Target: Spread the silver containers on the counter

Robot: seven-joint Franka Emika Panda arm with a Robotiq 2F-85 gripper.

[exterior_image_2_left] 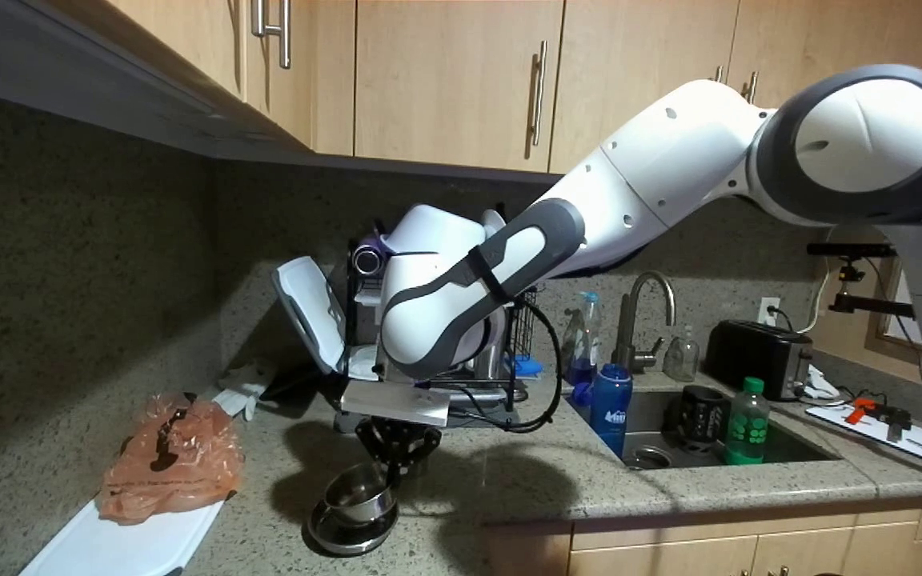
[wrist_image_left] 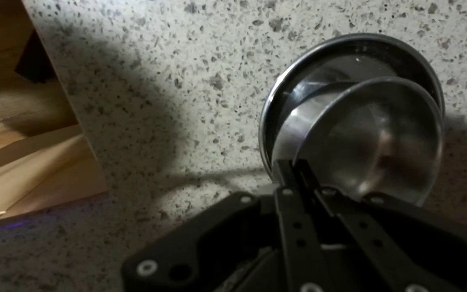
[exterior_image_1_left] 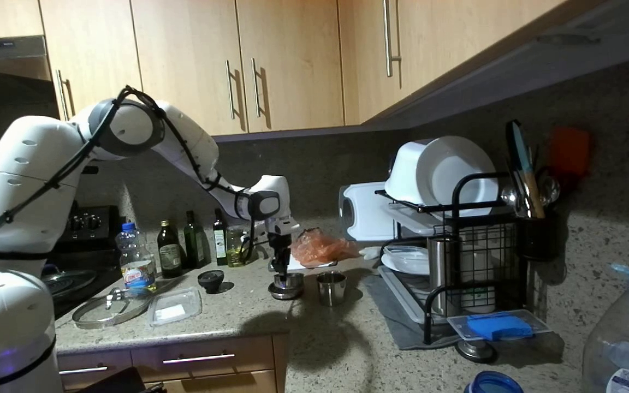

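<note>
The claw (wrist_image_left: 293, 164) has the wall of a steel cup (wrist_image_left: 375, 134) clenched over a steel bowl (wrist_image_left: 351, 61) on the counter (wrist_image_left: 201, 81), contact between them unclear. Just beside that bowl stands a second cup (exterior_image_1_left: 331, 289); farther from it, the dish rack (exterior_image_1_left: 478, 286).

1. Dish rack (exterior_image_1_left: 455, 207): one, standing on the surface (exterior_image_1_left: 238, 314).
2. Silver containers (exterior_image_1_left: 331, 290): three, all left of the dish rack in an exterior view; two are cups (wrist_image_left: 375, 142), one a shallow bowl (wrist_image_left: 351, 61).
3. Dark glass bottles (exterior_image_1_left: 170, 252): three, left of the dish rack in an exterior view.
4. Clear bottles with blue tops (exterior_image_1_left: 137, 265): two, one on either side of the dish rack.
5. Orange bag (exterior_image_1_left: 320, 248): one, left of the dish rack in both exterior views.
6. Mug (exterior_image_2_left: 703, 412), green-capped bottle (exterior_image_2_left: 747, 424), faucet (exterior_image_2_left: 626, 344), toaster (exterior_image_2_left: 757, 360): one each, right of the dish rack in an exterior view.
</note>
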